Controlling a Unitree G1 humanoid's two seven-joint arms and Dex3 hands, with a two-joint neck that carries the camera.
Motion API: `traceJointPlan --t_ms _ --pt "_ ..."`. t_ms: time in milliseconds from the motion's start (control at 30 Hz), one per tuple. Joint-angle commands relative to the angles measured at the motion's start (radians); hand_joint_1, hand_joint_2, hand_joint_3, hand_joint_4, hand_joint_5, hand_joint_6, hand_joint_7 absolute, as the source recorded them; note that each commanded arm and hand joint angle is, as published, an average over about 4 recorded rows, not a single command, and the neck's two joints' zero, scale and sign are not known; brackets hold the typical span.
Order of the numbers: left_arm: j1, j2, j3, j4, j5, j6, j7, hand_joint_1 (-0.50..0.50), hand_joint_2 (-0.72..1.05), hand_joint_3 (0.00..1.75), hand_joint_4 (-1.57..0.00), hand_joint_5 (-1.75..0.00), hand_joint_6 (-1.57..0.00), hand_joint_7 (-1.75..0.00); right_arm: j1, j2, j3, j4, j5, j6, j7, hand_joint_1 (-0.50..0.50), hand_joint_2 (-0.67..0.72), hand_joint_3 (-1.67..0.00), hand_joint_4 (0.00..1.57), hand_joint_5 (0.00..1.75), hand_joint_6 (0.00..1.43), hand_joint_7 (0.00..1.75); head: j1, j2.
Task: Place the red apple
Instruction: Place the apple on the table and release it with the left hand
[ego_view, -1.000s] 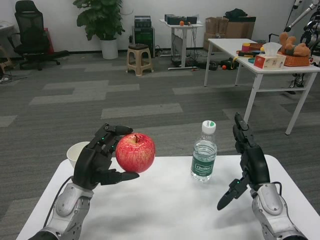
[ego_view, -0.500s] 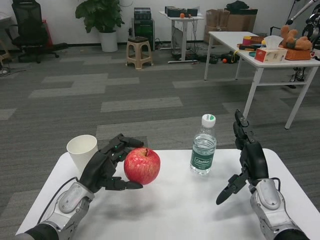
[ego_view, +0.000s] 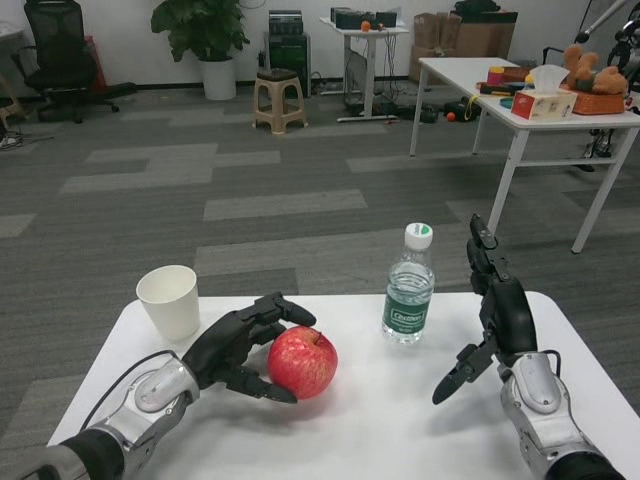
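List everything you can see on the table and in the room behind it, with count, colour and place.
red apple: one, red, on the white table, left of centre
paper cup: one, white, table's far left
water bottle: one, clear, green label, white cap, upright at far edge
second table: one, white, right background
tissue box: one, red and white, on second table
stool: one, beige, background
potted plant: one, green, back wall
office chair: one, black, back left
left hand: black, fingers around the apple
right hand: black, raised, holds nothing
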Motion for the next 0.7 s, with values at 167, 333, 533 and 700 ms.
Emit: traceJointPlan --t_ms 167,333,533,700 --pt "-0.006 0.016 -0.056 0.022 0.032 0.037 -0.032 -0.26 0.87 0.00 -0.67 -1.75 -1.14 -1.33 -0.006 0.004 0.005 0.012 0.005 0.002 -0.003 -0.28 0.72 0.00 0.00 0.00 0.00 0.00 -0.002 -0.014" --pt "-0.007 0.015 -0.051 0.024 0.036 0.039 -0.048 -0.24 0.87 0.00 -0.59 -1.75 -1.08 -1.33 -0.006 0.001 0.007 0.011 0.005 0.002 -0.003 -0.25 0.69 0.00 0.00 0.00 0.00 0.00 -0.006 -0.021" --pt "-0.003 0.016 -0.025 0.024 0.051 0.039 -0.058 -0.24 0.89 0.00 -0.42 -1.75 -0.92 -1.10 -0.003 -0.002 0.005 0.005 0.005 0.002 -0.003 -0.25 0.72 0.00 0.00 0.00 0.00 0.00 -0.005 -0.023" --pt "0.004 0.015 -0.002 0.031 0.060 0.038 -0.060 -0.23 0.96 0.00 -0.27 -1.75 -0.87 -0.98 0.001 -0.002 0.005 0.002 0.005 0.002 -0.003 -0.25 0.72 0.00 0.00 0.00 0.00 0.00 -0.004 -0.020"
